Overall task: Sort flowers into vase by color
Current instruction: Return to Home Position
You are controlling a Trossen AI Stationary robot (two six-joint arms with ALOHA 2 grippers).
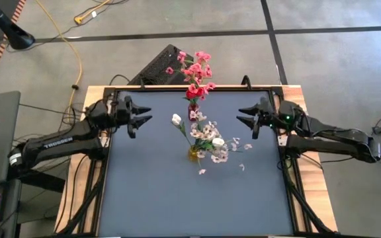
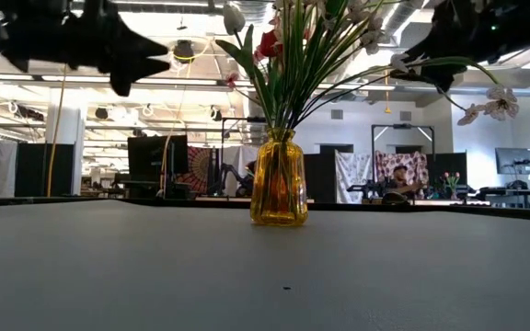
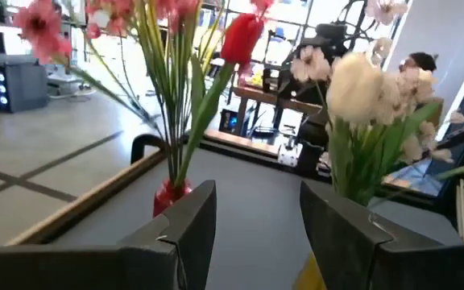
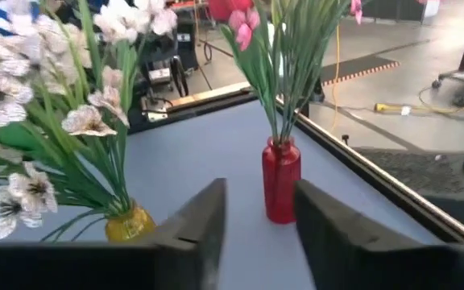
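The pink and red flowers point(image 1: 196, 71) stood in the red vase point(image 1: 193, 112) near the 12 o'clock edge of the tabletop point(image 1: 151, 192). The white flowers point(image 1: 207, 134) fanned out of the amber vase point(image 1: 194, 154) at the middle, just to the 6 o'clock side of the red one. A few small pale blossoms hung in the air on their stems toward 5 o'clock of the amber vase. No whole spray lay loose, so the sorting looked complete.

These sprays would probably handle as very light things. The thin stems looked springy and smooth enough to slide or twist in a loose hold, and the heads looked soft and easy to crush or shed. The best hold would be on bare stem partway down, below the blossoms and above the vase mouth, lifting straight up. Both narrow vases looked top-heavy under their bunches and could tip under a sideways pull.

The left pincer point(image 1: 144, 116) hung at 9 o'clock of the vases and well clear of them, its arm stretched high across that edge and pointing toward 3 o'clock. Its fingers were spread apart and held nothing. The right pincer point(image 1: 242, 116) mirrored it at 3 o'clock and pointed toward 9 o'clock, also parted and empty. Both were raised off the tabletop, with the two vases between them.
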